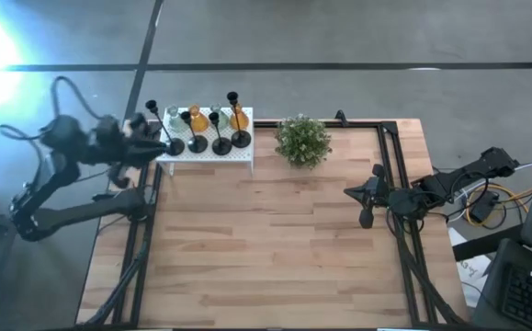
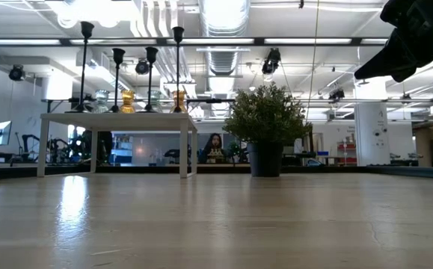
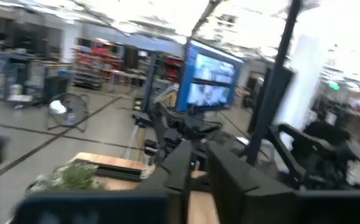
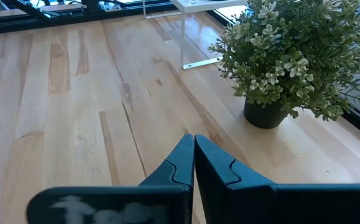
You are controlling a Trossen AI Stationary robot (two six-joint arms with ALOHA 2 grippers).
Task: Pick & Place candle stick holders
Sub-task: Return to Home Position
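Note:
Several candle stick holders stand on the top of a white perforated box (image 1: 206, 152) at the table's far left. Black stemmed ones (image 1: 232, 97) (image 2: 87, 67) rise above squat amber glass ones (image 1: 239, 118) (image 2: 127, 101) and clear glass ones (image 1: 172, 115). My left gripper (image 1: 160, 138) is at the box's left end, close to the leftmost black holder (image 1: 174, 145); I cannot tell whether it touches it. My right gripper (image 1: 367, 207) (image 4: 194, 152) is shut and empty, held above the table near the right edge.
A bushy green potted plant (image 1: 302, 140) (image 4: 291, 56) stands on the table right of the box. Bare wooden tabletop (image 1: 266, 248) spreads between the arms. Black frame rails (image 1: 399, 184) run along the table's left and right sides. Cables (image 1: 486, 207) lie off the right edge.

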